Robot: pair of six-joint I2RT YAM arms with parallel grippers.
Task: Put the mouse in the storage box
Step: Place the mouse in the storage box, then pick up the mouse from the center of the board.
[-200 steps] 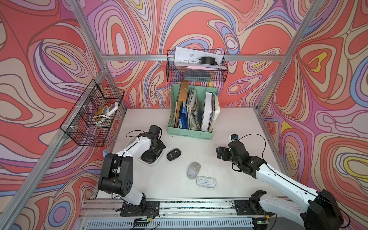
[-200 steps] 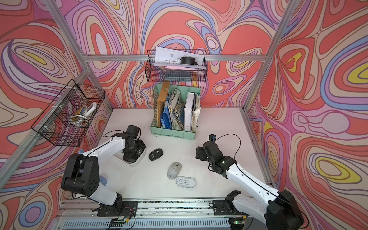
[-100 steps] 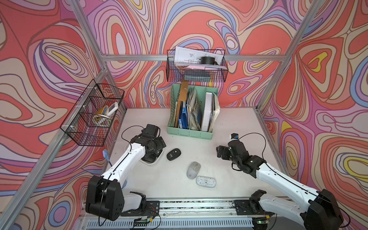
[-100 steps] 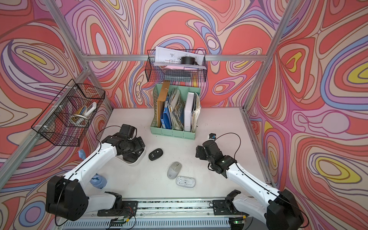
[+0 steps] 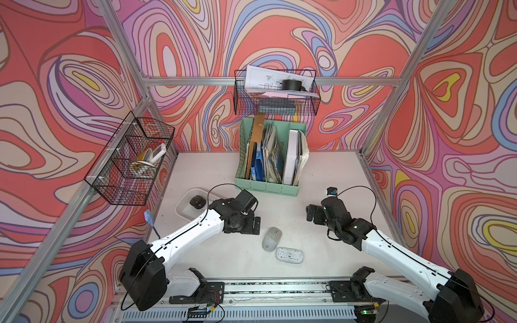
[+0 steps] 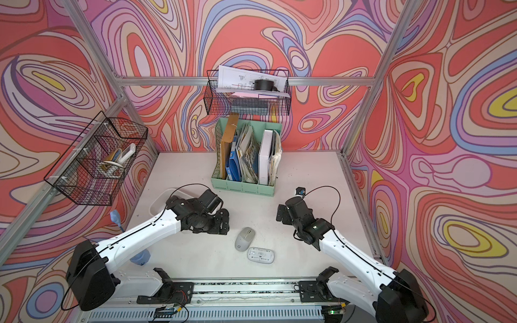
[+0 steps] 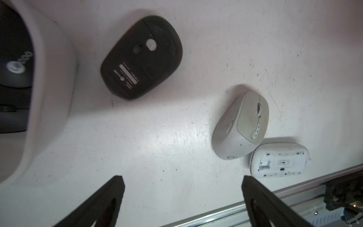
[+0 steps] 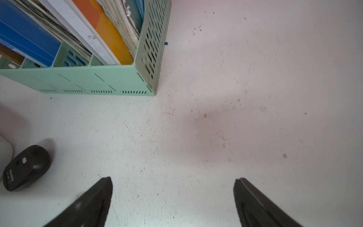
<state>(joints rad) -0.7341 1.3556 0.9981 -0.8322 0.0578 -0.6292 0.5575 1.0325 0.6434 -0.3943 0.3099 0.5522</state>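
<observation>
The white storage box (image 5: 181,205) stands at the table's left and holds black mice (image 5: 197,201), seen in the left wrist view as the black mice (image 7: 15,59) behind the storage box rim (image 7: 49,78). Another black mouse (image 7: 141,57) lies upside down on the table beside the box; my left arm hides it in both top views. A grey mouse (image 5: 270,239) and an upturned white mouse (image 5: 289,255) lie near the front. My left gripper (image 7: 181,182) hovers open and empty over bare table right of the box (image 5: 251,223). My right gripper (image 8: 172,181) is open, empty, at mid right (image 5: 312,214).
A mint-green file organizer (image 5: 268,167) stands at the back centre. Black wire baskets hang on the left wall (image 5: 131,159) and the back wall (image 5: 275,93). A metal rail (image 5: 251,288) runs along the table's front edge. A small blue object (image 5: 149,218) sticks up by the left frame.
My left gripper has swung right from over the storage box to over the table, its jaws spreading wider. A black mouse in the box now shows. The right arm has stayed put.
</observation>
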